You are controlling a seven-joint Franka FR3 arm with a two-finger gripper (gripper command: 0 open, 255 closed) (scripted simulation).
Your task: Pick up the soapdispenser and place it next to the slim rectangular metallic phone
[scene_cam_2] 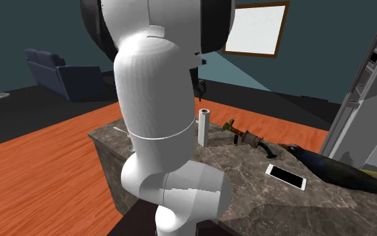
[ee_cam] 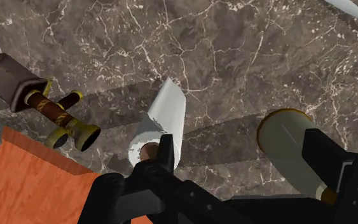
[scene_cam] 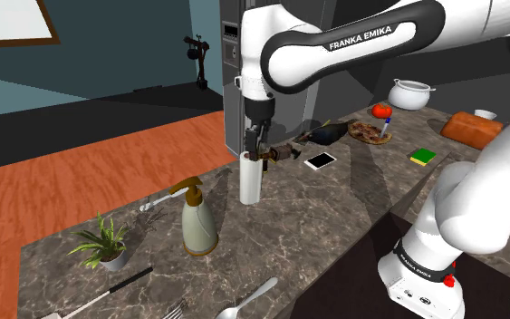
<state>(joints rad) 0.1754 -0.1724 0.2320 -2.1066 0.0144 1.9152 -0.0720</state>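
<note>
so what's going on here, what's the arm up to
The white Franka arm has its black gripper low over the marbled counter, right at the top of an upright white roll. Its fingers stand apart and hold nothing. The soap dispenser, which it is meant to pick up, stands untouched on the counter, to the shoulder view's left of the roll. The phone lies flat to the roll's right in that view.

On the counter (scene_cam: pixel 316 210), from the shoulder view's left to right, stand the plant (scene_cam: pixel 105 243), soap dispenser (scene_cam: pixel 198 223), upright roll (scene_cam: pixel 250 178) and phone (scene_cam: pixel 320 160).
</note>
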